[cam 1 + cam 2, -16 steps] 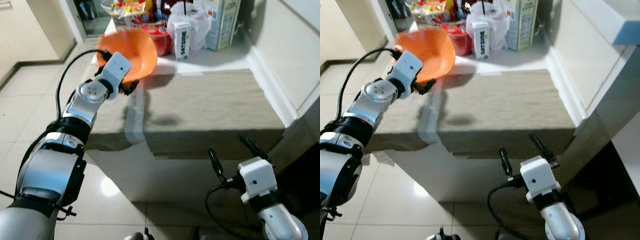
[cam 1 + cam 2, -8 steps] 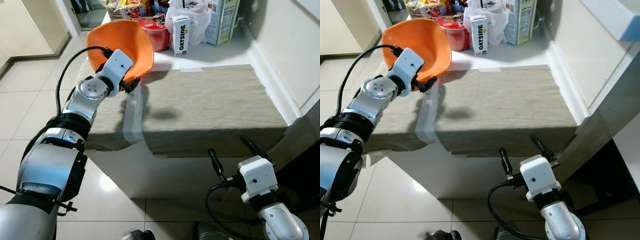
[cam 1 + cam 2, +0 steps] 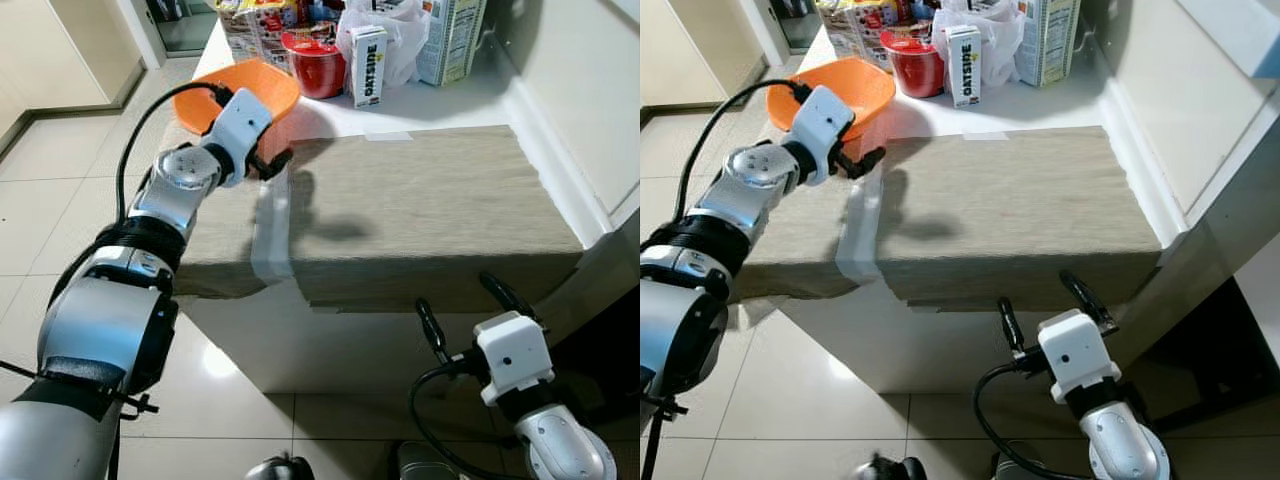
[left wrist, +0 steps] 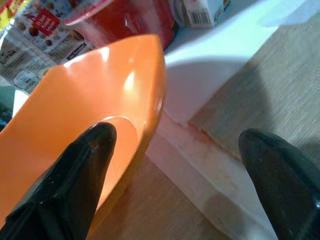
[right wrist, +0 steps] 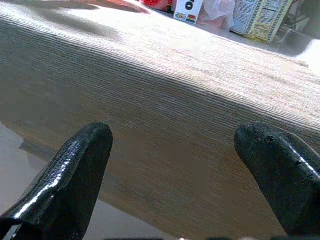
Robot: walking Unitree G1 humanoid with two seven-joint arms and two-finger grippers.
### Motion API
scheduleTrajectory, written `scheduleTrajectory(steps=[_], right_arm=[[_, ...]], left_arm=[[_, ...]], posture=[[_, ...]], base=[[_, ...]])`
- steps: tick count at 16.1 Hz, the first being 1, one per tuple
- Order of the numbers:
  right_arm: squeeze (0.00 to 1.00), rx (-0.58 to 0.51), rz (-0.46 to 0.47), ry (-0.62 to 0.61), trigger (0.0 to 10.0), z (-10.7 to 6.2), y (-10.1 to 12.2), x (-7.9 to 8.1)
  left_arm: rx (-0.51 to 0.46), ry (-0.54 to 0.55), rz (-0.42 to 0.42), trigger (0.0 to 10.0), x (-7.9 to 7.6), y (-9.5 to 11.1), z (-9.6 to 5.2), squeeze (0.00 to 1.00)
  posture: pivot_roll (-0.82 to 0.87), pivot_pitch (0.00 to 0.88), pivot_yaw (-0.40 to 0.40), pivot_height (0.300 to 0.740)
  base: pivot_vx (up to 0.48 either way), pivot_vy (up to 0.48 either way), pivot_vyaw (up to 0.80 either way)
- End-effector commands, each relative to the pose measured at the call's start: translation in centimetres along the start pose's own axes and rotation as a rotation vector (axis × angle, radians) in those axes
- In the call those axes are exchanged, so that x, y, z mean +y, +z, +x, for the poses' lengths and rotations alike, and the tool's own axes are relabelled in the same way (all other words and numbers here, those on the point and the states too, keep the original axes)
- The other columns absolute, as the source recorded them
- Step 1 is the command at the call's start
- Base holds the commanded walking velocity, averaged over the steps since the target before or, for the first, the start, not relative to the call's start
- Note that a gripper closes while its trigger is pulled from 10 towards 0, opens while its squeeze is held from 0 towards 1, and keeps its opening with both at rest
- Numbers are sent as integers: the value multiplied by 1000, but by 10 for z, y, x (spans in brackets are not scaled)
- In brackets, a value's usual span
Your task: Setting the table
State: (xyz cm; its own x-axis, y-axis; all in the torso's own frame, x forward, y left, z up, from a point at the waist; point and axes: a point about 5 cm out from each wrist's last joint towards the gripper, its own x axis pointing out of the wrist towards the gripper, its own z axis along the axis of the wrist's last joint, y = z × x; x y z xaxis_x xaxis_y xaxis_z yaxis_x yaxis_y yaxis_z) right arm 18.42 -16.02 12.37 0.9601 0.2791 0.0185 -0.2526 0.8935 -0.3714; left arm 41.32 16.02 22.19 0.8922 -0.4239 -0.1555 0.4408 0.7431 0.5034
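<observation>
In the left wrist view, one finger of the left gripper is seen inside the orange bowl, the other well outside its rim, so the jaws are spread wide and nothing is clamped. The bowl is seen at the far left corner of the table, by the beige cloth, with a red cup and cartons beyond. The right gripper is held low before the table edge, its fingers apart and empty. The setting is judged barely begun: one bowl placed, other pieces wanting.
</observation>
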Motion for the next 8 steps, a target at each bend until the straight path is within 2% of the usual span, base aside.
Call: scheduleTrajectory(steps=[1,4,5,6,7,8], right_arm=[[0,2,4,10,10000,0,1,3],[0,11,-1,13,10000,-3,2,2],[0,14,-3,12,10000,-4,2,1],[0,14,-3,12,10000,-4,2,1],[0,22,-7,10,10000,-7,2,0],[0,23,-8,9,10000,-7,3,0]], left_arm=[[0,6,32,10000,5,3,-1,0],[89,12,29,10000,3,-12,-3,0],[119,22,-4,0,2,-18,-4,0],[119,22,-4,0,2,-18,-4,0],[183,11,-28,0,-1,-29,-5,0],[193,11,-33,0,-2,-30,-5,0]], posture=[[-291,143,134,740],[-309,162,130,740],[-309,162,130,740],[-309,162,130,740],[-320,170,130,740],[-321,172,131,740]], base=[[0,0,0],[0,0,0],[0,0,0],[0,0,0],[0,0,0],[0,0,0]])
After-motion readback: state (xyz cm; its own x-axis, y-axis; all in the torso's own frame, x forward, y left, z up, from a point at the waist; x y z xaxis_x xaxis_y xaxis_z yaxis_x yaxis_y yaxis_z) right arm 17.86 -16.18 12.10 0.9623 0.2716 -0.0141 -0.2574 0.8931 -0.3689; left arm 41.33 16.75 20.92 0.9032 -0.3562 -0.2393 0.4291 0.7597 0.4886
